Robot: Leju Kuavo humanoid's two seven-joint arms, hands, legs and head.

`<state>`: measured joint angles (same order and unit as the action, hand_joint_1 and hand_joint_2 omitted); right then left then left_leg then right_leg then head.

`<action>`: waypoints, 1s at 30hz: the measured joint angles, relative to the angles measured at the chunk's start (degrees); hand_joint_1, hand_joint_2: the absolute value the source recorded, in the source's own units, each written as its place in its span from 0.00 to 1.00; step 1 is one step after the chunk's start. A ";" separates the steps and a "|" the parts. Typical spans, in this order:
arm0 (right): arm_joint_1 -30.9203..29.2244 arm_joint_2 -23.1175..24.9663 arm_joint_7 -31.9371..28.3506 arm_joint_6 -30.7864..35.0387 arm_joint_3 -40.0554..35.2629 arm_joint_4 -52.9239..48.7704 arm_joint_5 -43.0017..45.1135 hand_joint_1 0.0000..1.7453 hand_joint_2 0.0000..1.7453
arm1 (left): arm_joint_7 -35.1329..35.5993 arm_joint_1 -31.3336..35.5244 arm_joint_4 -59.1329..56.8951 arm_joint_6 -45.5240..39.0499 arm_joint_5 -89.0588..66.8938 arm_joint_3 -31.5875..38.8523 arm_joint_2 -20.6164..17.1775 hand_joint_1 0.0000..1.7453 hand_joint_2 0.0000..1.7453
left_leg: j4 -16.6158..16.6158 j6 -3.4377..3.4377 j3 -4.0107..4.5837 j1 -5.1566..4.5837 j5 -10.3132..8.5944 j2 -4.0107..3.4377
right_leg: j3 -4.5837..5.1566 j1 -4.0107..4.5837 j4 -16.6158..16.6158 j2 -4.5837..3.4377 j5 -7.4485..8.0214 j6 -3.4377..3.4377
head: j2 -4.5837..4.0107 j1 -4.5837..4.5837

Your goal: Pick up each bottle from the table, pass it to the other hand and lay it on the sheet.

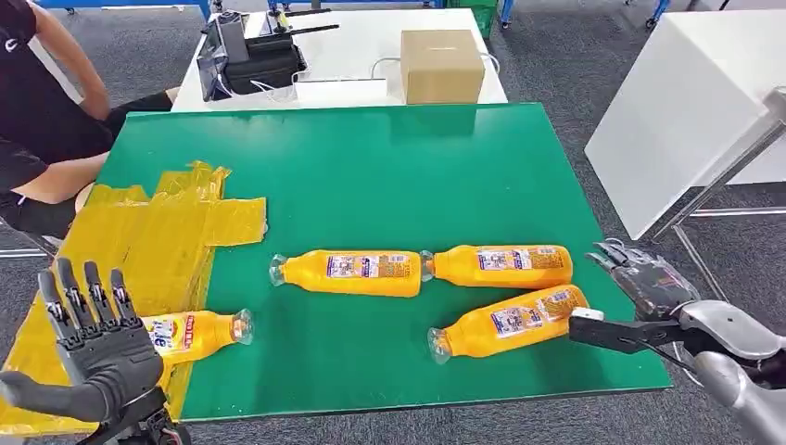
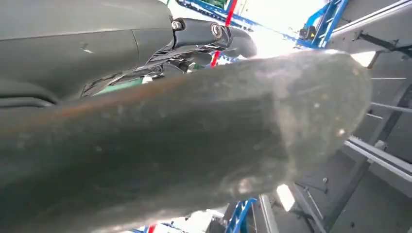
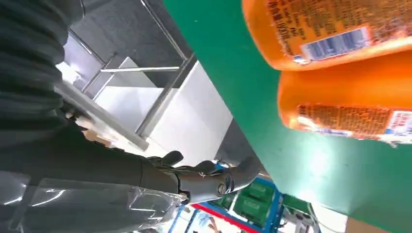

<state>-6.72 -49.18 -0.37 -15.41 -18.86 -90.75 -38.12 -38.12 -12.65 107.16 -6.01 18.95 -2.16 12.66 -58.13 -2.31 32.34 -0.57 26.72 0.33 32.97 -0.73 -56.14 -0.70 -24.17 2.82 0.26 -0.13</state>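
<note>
- We see four orange bottles on the green bench (image 1: 389,176), all lying on their sides.
- One bottle (image 1: 195,334) lies on the yellow sheet (image 1: 139,241) at the bench's left edge, cap end pointing right, just past the sheet's edge.
- Middle bottle (image 1: 352,273) lies on bare green near the centre, cap to the left.
- Far-right bottle (image 1: 500,265) lies just beside it, its cap touching or nearly touching the middle bottle's base.
- Near-right bottle (image 1: 510,323) lies tilted, just in front of the far-right one, cap to the left.
- Left robot hand (image 1: 97,348) is raised at the near-left corner, palm up, fingers spread and upright, nothing in it. It sits well higher than the bottle on the sheet, not touching as far as we can tell.
- Right robot hand (image 1: 644,278) is off the bench's right edge, fingers apart, holding nothing, near the bases of the two right bottles.
- Right wrist view shows those two bottles (image 3: 350,97) close up, labels visible, clear of the fingers (image 3: 204,174).
- A person (image 1: 42,111) sits at the far left; a cardboard box (image 1: 441,65) stands on the white table (image 1: 352,46) behind.
</note>
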 measured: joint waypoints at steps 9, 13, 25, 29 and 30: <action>-6.86 2.76 -0.35 -0.22 -9.37 4.42 -0.20 0.00 1.00 | 0.22 0.37 -0.28 -0.15 1.14 -0.50 -0.02 0.00 0.00 | 0.00 0.00 -0.01 0.00 -0.01 0.01 | -0.02 0.00 -0.01 0.01 0.00 0.00 | 0.00 0.02; -9.47 3.32 -0.48 -1.14 -13.31 5.16 0.65 0.00 1.00 | 0.24 0.39 -0.37 -0.33 1.38 -0.48 -0.02 0.00 0.00 | 0.00 0.00 -0.01 0.00 -0.01 0.02 | -0.01 0.00 -0.02 0.01 0.00 0.00 | 0.00 0.00; -14.81 4.72 -0.46 -3.26 -23.93 7.00 1.86 0.00 1.00 | 0.44 0.67 -0.48 -0.48 2.50 -0.46 -0.07 0.00 0.00 | 0.00 0.00 0.01 0.00 -0.02 0.13 | -0.02 0.00 -0.02 0.08 0.00 0.00 | 0.00 0.00; -16.15 4.72 -0.29 -3.26 -26.21 7.24 2.12 0.00 1.00 | 0.50 0.78 -0.48 -0.48 2.50 -0.46 -0.09 0.00 0.00 | 0.00 0.00 -0.01 0.00 -0.02 0.10 | -0.02 0.00 -0.01 0.06 0.00 0.00 | 0.00 0.00; -16.36 4.72 -0.26 -3.26 -26.56 7.30 2.14 0.00 1.00 | 0.50 0.79 -0.50 -0.48 2.50 -0.48 -0.13 0.00 0.00 | 0.00 0.00 -0.01 0.00 -0.02 0.10 | -0.02 0.00 -0.01 0.06 0.00 0.00 | 0.00 0.00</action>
<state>-23.08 -44.46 -0.63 -18.67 -45.42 -83.45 -35.98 -37.62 -11.85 106.66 -6.49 21.44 -2.64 12.53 -58.13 -2.31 32.33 -0.56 26.70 0.43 32.95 -0.73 -56.15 -0.64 -24.17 2.81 0.26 -0.13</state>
